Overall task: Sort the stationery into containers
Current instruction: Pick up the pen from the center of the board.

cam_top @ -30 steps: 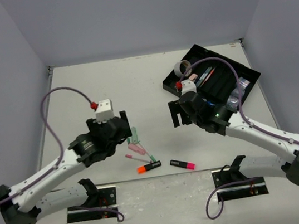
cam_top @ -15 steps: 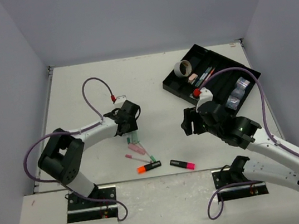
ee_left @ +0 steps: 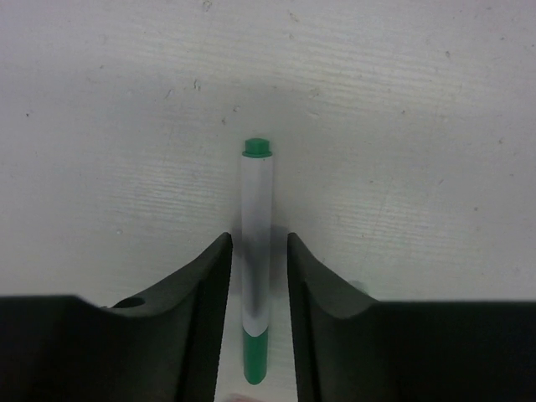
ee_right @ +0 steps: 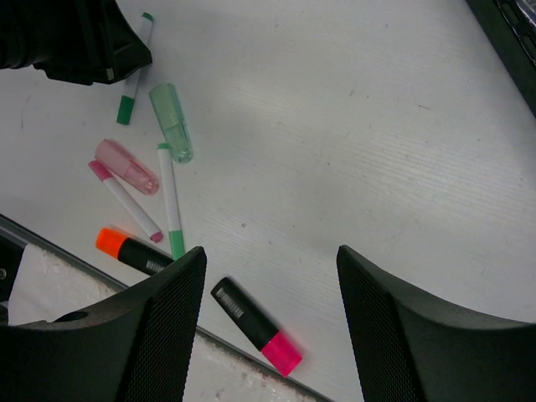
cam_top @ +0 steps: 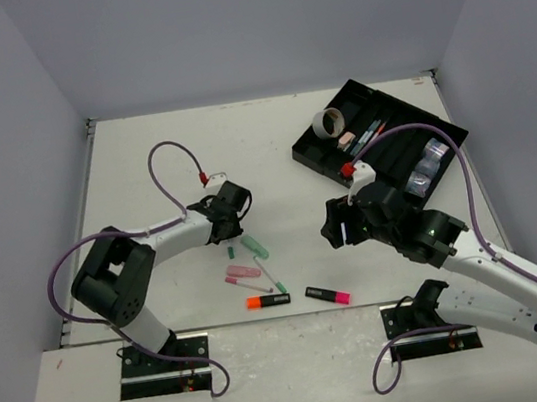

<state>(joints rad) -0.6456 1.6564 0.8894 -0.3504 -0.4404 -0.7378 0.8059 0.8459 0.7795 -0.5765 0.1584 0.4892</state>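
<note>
A white pen with green ends [ee_left: 256,193] lies on the table between the fingers of my left gripper [ee_left: 255,243]. The jaws stand close on both sides of it, with a thin gap each side. In the top view this gripper [cam_top: 237,230] sits at the far edge of the stationery cluster. My right gripper [ee_right: 270,260] hangs open above the table, beyond a black highlighter with a pink end [ee_right: 255,327]. A black highlighter with an orange end [ee_right: 134,251], a pink pen [ee_right: 126,199], another green-tipped pen [ee_right: 170,201], a green cap [ee_right: 172,121] and a pink cap [ee_right: 126,166] lie loose.
The black divided tray [cam_top: 391,154] sits at the far right, holding a grey tape ring [cam_top: 326,123], a pink eraser [cam_top: 345,136], pens and shiny cubes [cam_top: 425,162]. The table's near edge runs just below the highlighters.
My left gripper has come down at the pen and its jaws have narrowed round it. The right gripper moved slightly toward the near side. The loose caps shifted slightly.
</note>
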